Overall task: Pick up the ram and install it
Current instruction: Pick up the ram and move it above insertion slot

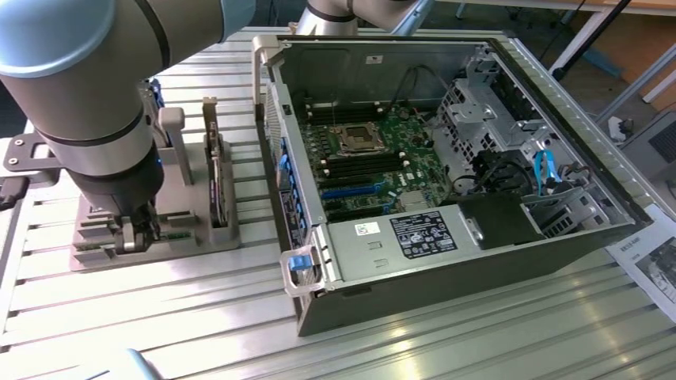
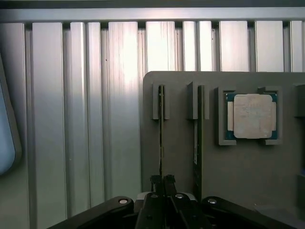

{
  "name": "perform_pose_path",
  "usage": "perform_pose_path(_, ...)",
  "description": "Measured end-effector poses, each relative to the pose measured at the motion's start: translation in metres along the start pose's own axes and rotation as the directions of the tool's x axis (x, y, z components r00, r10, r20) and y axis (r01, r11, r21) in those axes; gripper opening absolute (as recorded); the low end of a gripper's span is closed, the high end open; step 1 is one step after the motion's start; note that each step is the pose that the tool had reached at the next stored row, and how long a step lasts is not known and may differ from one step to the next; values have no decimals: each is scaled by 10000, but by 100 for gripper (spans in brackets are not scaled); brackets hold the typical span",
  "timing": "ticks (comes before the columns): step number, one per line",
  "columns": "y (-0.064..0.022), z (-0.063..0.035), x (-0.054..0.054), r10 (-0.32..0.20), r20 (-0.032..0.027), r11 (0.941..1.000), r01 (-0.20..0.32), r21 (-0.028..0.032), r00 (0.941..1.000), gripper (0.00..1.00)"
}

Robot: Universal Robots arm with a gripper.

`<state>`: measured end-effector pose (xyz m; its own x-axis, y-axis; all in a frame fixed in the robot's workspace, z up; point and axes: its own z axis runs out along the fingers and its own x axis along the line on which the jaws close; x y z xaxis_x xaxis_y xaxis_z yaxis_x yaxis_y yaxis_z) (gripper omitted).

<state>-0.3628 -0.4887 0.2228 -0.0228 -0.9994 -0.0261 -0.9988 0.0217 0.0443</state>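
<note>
- Two dark fingers (image 2: 153, 200) are clenched on the upper edge of the ram (image 2: 161, 133), a thin board seen edge-on.
- The ram stands upright in a narrow slot of a grey holder (image 2: 178, 152), beside a darker card (image 2: 198, 143) and a square silver processor (image 2: 251, 116).
- It is probably light, stiff and brittle. It is best pinched at mid-length on its flat faces and kept straight.
- The holder rests on a ribbed metal desk (image 2: 119, 119), near an open computer case (image 1: 444, 198).
</note>
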Motion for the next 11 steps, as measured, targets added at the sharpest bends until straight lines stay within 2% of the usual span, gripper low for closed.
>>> perform_pose_path(11, 7, -150, -4, -1, 7, 10000, 1, 0, 10000, 12)
